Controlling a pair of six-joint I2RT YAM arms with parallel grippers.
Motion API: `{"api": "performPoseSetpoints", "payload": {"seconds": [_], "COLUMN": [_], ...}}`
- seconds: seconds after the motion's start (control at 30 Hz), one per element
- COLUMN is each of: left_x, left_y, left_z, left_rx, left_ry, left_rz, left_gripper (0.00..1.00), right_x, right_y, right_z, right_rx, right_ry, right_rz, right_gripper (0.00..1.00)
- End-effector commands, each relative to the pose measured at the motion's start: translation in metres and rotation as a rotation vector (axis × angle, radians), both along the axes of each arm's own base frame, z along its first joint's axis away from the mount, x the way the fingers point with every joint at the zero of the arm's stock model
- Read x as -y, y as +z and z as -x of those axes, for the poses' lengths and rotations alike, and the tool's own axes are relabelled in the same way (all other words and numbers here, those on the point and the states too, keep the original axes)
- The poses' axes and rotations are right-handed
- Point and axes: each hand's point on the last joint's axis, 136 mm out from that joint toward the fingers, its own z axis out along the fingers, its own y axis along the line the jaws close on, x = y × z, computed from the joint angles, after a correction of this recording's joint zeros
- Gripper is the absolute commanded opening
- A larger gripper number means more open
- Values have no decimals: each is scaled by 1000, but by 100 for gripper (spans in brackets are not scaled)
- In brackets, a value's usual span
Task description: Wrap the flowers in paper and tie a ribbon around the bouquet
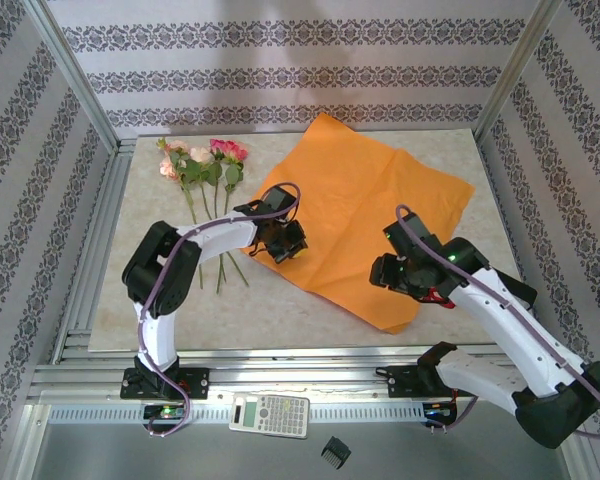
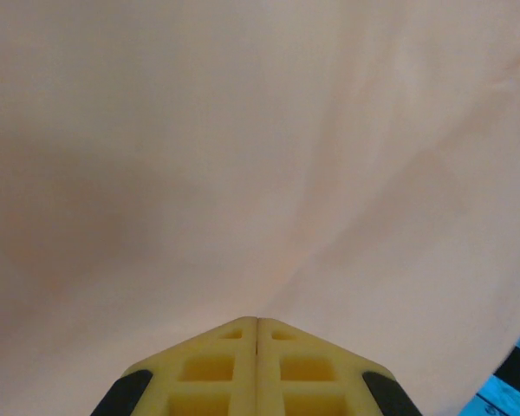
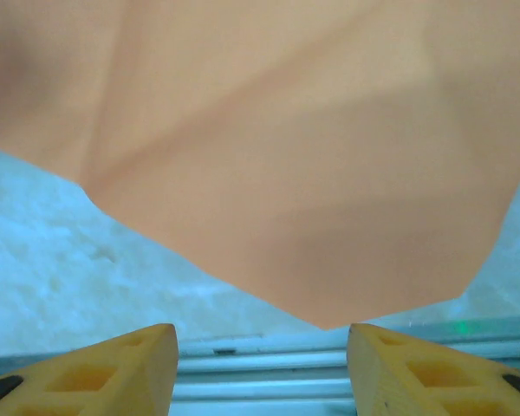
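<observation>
**Left end effector closed at the paper's edge, right one open over its near corner**

A large bright orange sheet of creased wrapping paper (image 1: 370, 210) lies spread flat on the pale marbled counter (image 1: 197, 315), turned so that one corner points to the far wall and another to the arms. Just beside its left edge lie a few small pink and cream roses with green leaves and long thin green stems (image 1: 202, 165). Their heads are at the far side, and their stems run toward the near edge, clear of the sheet.

The left end effector (image 1: 283, 243) sits at the paper's left edge, near the lower ends of the stems. In the left wrist view its yellow fingers (image 2: 217, 368) are pressed together tip to tip, with the paper (image 2: 243, 156) close behind them. Whether a fold of the sheet is pinched between them cannot be told.

The right end effector (image 1: 392, 270) hangs over the near right part of the sheet. Its wrist view shows the end effector (image 3: 258, 338) spread wide and holding nothing, with the paper's near corner (image 3: 329, 316) between the fingertips and apart from both.

A pale pocket calculator (image 1: 270, 412) rests on the metal frame between the arm bases.
</observation>
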Motion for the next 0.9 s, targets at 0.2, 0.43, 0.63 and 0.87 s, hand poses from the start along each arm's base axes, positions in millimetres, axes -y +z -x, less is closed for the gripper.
{"api": "performPoseSetpoints", "payload": {"seconds": [0.2,0.43,0.63,0.87], "left_x": [-26,-68,-86,-67], "left_y": [-36,-54,-45,-29], "left_z": [-3,-10,-17,-19], "left_rx": [-68,-95,-80,-80], "left_ry": [88,107,90,54], "left_rz": [-35,-100,-76,48], "left_gripper": [0,0,0,14], "right_x": [-38,-70,-94,-72], "right_y": [-89,-146,-161,-150], "right_z": [-74,-49,-10,13], "right_rx": [-141,-311,-405,-418], "right_ry": [39,125,160,116], "right_rz": [-113,-73,-65,-5], "right_gripper": [35,30,25,22]}}
